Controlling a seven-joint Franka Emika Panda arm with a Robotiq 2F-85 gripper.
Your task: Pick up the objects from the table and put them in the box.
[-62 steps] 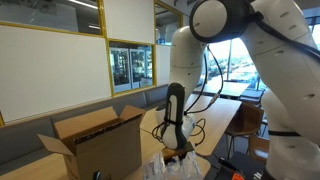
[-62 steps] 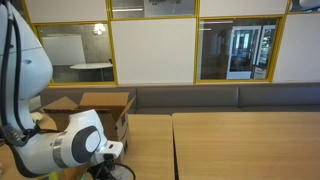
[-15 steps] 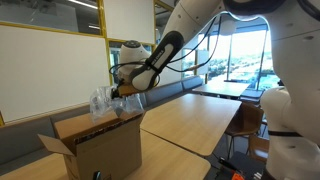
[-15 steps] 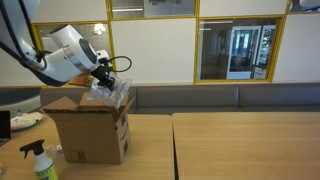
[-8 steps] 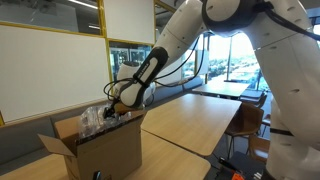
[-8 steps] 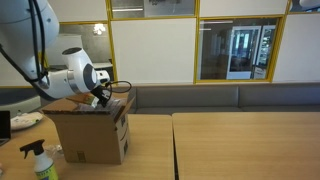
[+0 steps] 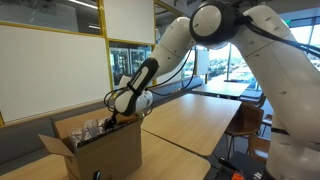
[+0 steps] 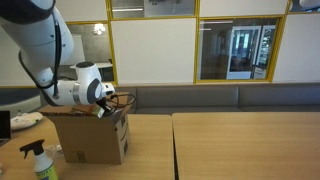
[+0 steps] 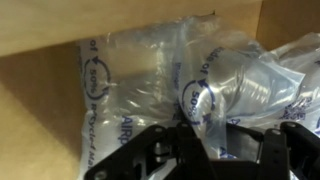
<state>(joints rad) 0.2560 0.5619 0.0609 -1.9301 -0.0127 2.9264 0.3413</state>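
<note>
Gripper [image 9: 212, 135], black, jaws nearly closed, pinches clear plastic air-pillow packaging [image 9: 150, 90] inside brown corrugated cardboard box [image 7: 105, 152], lower left of frame, on pale wood-grain table [image 7: 190, 125]. Round logos and lettering printed on film: blurred, partly readable.

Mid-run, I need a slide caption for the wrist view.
Wrist view: gripper pinching crinkled clear plastic packaging inside the cardboard box.

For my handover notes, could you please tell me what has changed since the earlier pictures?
The hand carried the clear plastic air pillows up from the table, over the box and down inside, still gripping them. Box and table stayed put.
</note>
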